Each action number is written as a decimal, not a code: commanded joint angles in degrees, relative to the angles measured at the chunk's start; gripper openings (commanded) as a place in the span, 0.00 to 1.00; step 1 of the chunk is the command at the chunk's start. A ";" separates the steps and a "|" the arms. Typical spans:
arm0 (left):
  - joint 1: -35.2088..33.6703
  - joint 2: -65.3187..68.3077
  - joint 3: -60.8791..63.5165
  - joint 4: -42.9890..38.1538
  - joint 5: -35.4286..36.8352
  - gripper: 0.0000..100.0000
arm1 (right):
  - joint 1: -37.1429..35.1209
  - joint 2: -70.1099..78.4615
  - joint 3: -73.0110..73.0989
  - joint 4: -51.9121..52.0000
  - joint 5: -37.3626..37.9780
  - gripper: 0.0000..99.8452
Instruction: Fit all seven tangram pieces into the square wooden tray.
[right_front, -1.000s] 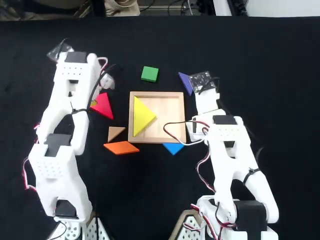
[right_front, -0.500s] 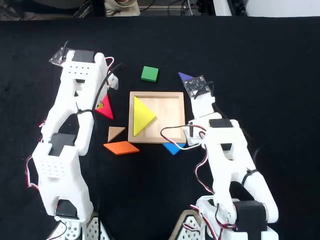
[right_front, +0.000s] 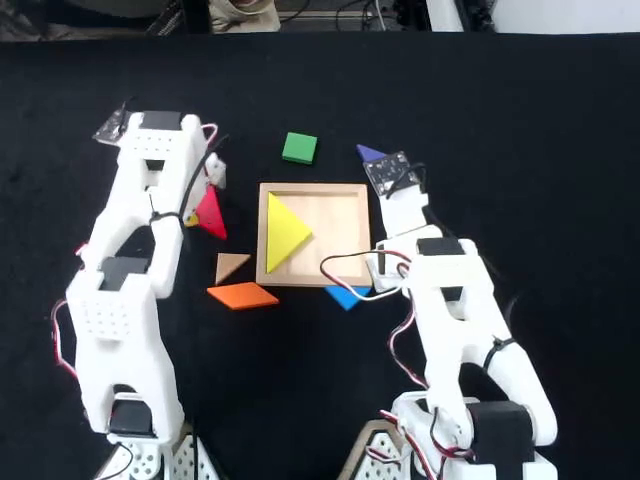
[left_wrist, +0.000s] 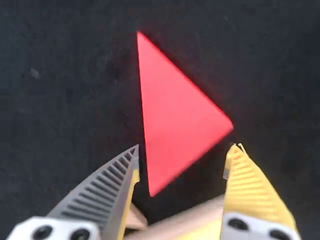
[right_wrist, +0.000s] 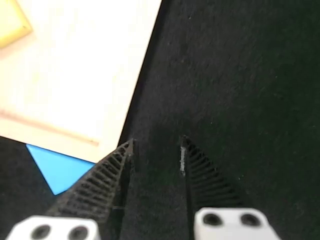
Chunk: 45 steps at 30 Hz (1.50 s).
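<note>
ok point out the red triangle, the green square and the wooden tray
red triangle (left_wrist: 175, 120), left wrist view, middle of its face
green square (right_front: 299, 148), high view, centre
wooden tray (right_front: 337, 220), high view, bare floor

On the black worktop (right_front: 520, 150) the wooden tray (right_front: 314, 186) holds one yellow triangle (right_front: 283, 232) against its left wall. A red triangle (right_front: 210, 213) lies to its left (partly under the left arm (right_front: 135, 240)). A green square (right_front: 299, 148) and a purple triangle (right_front: 369, 154) lie farther off. A tan triangle (right_front: 231, 266), an orange parallelogram (right_front: 243, 295) and a blue triangle (right_front: 347, 296) lie nearer.

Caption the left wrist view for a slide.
Open left gripper straddles one corner of the red triangle on the black table.
</note>
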 joint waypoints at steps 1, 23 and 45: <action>-1.80 3.34 -9.10 5.36 -3.96 0.27 | -0.79 -2.07 -0.40 -0.97 0.70 0.14; -2.15 24.18 -37.14 18.73 5.71 0.38 | -0.79 -2.07 -0.31 -0.97 0.70 0.14; -2.51 24.70 -36.53 18.81 7.38 0.38 | -0.79 -2.07 -0.13 -0.97 0.70 0.14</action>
